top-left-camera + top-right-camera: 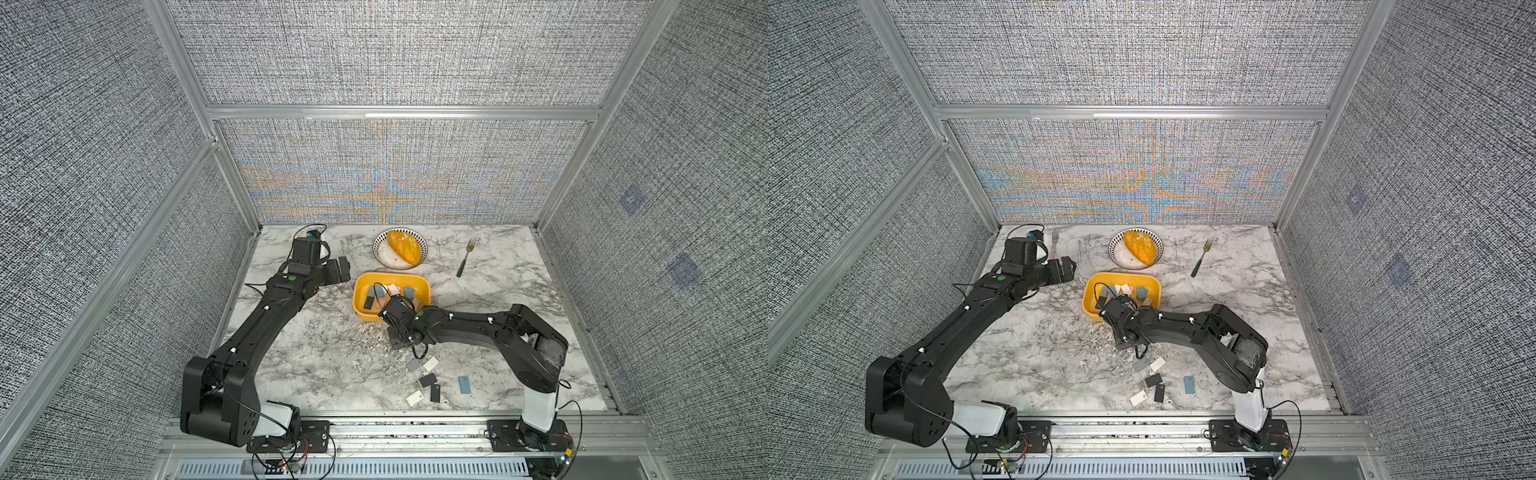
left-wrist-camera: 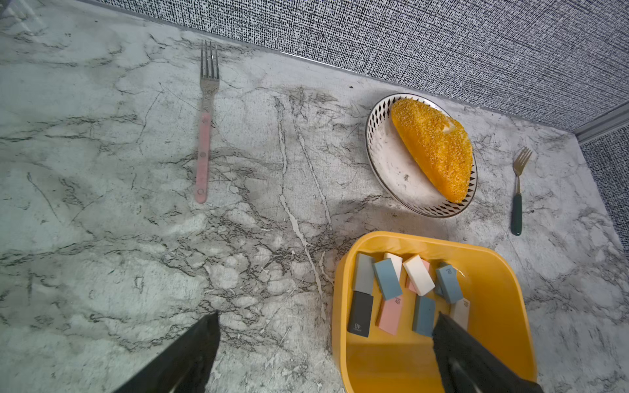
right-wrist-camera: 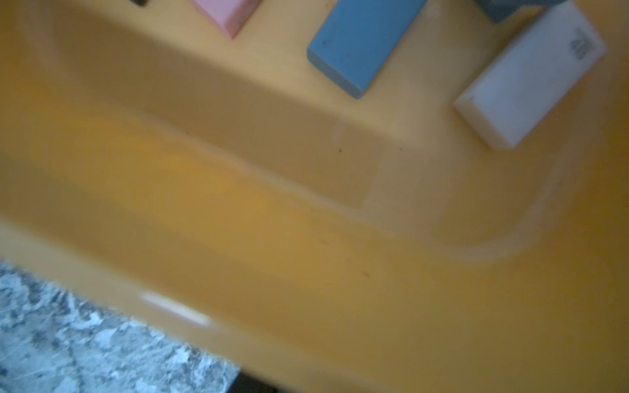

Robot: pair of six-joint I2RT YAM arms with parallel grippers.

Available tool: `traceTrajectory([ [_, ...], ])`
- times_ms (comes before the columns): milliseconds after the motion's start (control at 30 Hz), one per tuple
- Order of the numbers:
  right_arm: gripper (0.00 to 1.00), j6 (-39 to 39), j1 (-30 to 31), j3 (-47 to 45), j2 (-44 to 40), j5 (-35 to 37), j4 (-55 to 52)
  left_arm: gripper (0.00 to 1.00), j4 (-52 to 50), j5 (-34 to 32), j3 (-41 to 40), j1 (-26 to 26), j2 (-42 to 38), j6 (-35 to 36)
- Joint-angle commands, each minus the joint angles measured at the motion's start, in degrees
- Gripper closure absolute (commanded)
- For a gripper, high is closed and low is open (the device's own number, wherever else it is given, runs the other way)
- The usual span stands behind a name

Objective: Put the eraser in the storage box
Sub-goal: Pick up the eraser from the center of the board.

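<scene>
Six light-looking, firm erasers (image 1: pixel 428 379) near table's (image 1: pixel 332 365) front edge; pinch narrow sides. Left claw (image 1: pixel 338 269) wide, empty; right claw (image 1: pixel 400 341) closed, hold unseen.

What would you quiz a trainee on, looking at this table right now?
1. True or false: the bread lies in the storage box.
2. How many forks lie on the table?
3. The left gripper has its jaws: A wide open, B shut on an eraser, C out of sight.
Key: 1 false, it lies on the plate. 2 two. 3 A.
</scene>
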Motion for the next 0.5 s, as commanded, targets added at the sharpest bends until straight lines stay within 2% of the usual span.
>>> traceTrajectory([
  [0,0.8,-0.23,0.42,0.57,-0.8,-1.3,-3.23,0.0,1.77,-0.34,0.07,0.05,-0.18,0.21],
  [300,0.8,-1.6,0.44,6.11,-6.0,1.8,-7.59,0.0,1.87,-0.5,0.21,0.06,0.01,0.07],
  [467,0.8,-4.47,-1.43,11.25,-5.71,3.23,-8.56,0.0,1.95,-0.42,0.21,0.06,0.03,-0.01],
])
